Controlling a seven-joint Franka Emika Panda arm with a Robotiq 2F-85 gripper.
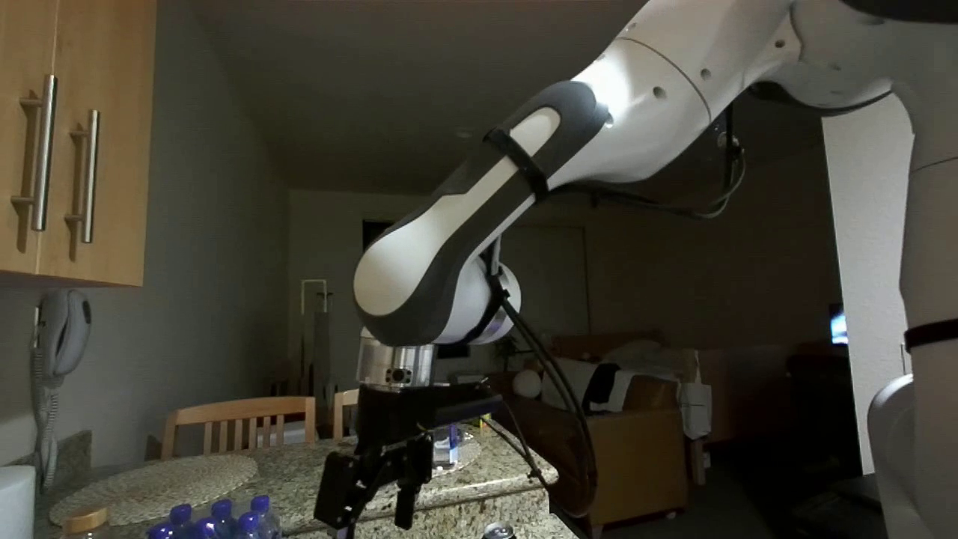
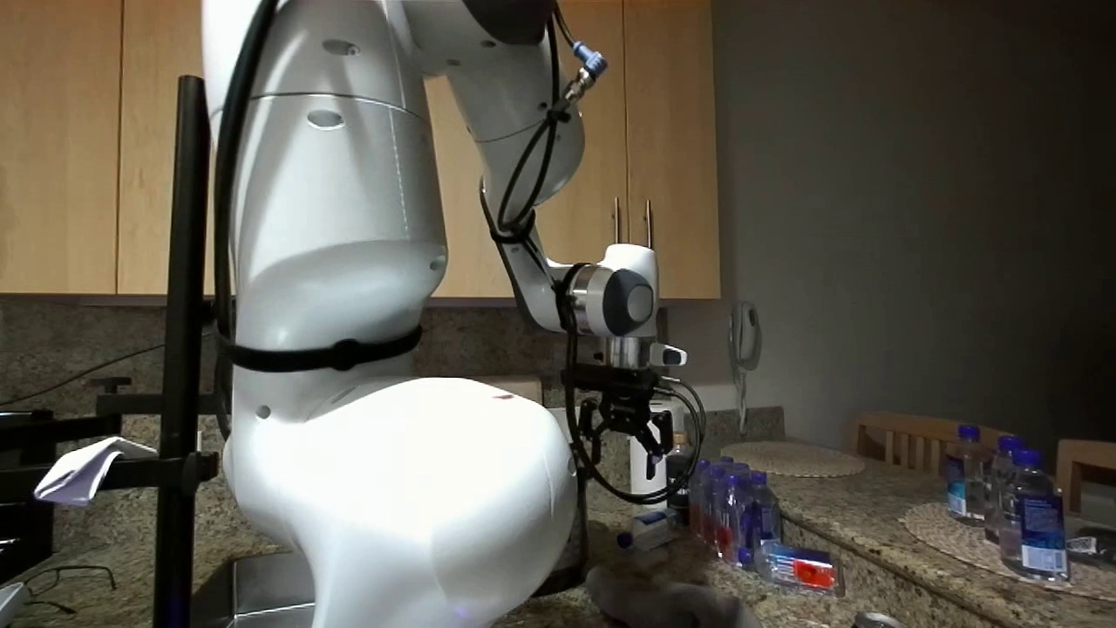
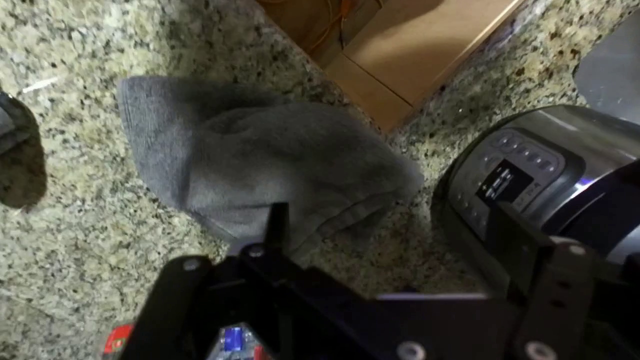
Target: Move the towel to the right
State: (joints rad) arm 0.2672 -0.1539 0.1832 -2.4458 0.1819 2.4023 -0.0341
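Observation:
The grey towel (image 3: pixel 280 155) lies crumpled and folded on the granite counter in the wrist view. The towel also shows low in an exterior view (image 2: pixel 667 604), partly cut off by the frame's lower edge. My gripper (image 3: pixel 400 220) is open, with its two fingers wide apart and nothing between them. In the wrist view its left finger overlaps the towel's near edge, and its right finger overlaps the cooker. In both exterior views the gripper (image 1: pixel 367 509) (image 2: pixel 626 449) points down; in an exterior view it hangs well above the towel.
A steel electric cooker (image 3: pixel 505 185) stands right of the towel. The granite counter's edge (image 3: pixel 320 75) drops off beyond it. Several upright water bottles (image 2: pixel 737 515) and a fallen bottle (image 2: pixel 798 567) lie near a can (image 2: pixel 876 620) and the raised counter (image 2: pixel 872 532).

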